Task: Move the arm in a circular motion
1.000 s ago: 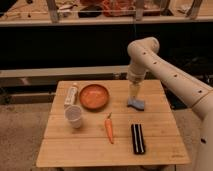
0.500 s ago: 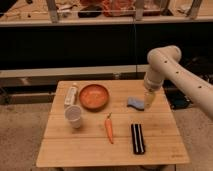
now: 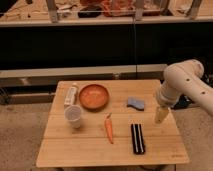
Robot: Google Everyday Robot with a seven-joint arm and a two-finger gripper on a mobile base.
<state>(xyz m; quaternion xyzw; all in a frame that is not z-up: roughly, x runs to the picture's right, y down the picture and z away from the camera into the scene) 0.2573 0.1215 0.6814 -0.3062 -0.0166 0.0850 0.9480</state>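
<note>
The cream-white arm comes in from the right, with a thick rounded joint above the table's right edge. It tapers down to a beige tip, the gripper, which hangs just over the right side of the wooden table. The gripper is right of the blue sponge and above and right of the black rectangular object. It holds nothing that I can see.
On the table are an orange bowl, a white cup, a carrot and a pale packet at the left. A dark shelf unit runs behind the table. Speckled floor surrounds it.
The arm has swung right and toward the front: its tip was over the blue sponge, then beside it, and now hangs near the table's right edge.
</note>
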